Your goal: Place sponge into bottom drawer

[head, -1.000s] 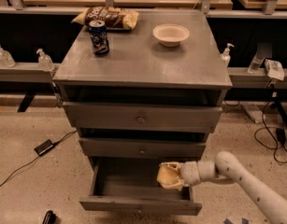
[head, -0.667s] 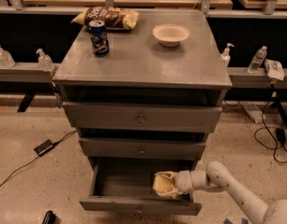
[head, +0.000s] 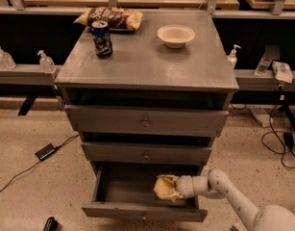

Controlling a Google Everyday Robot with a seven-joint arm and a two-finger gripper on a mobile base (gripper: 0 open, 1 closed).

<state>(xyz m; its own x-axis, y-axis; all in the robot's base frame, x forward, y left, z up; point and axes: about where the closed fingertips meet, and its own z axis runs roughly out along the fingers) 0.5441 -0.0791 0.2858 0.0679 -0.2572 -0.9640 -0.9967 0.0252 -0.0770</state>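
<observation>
The bottom drawer of the grey cabinet stands pulled open. My gripper reaches in from the right, inside the drawer's right half, and is shut on the pale yellow sponge. The sponge sits low in the drawer, close to its floor; whether it touches I cannot tell. My white arm bends in from the lower right corner.
The two upper drawers are closed. On the cabinet top stand a soda can, a chip bag and a cream bowl. A cable and power brick lie on the floor at left. Bottles stand on side ledges.
My gripper has carried the sponge left and down, from above the drawer's right half into the drawer's inside. The arm has folded lower.
</observation>
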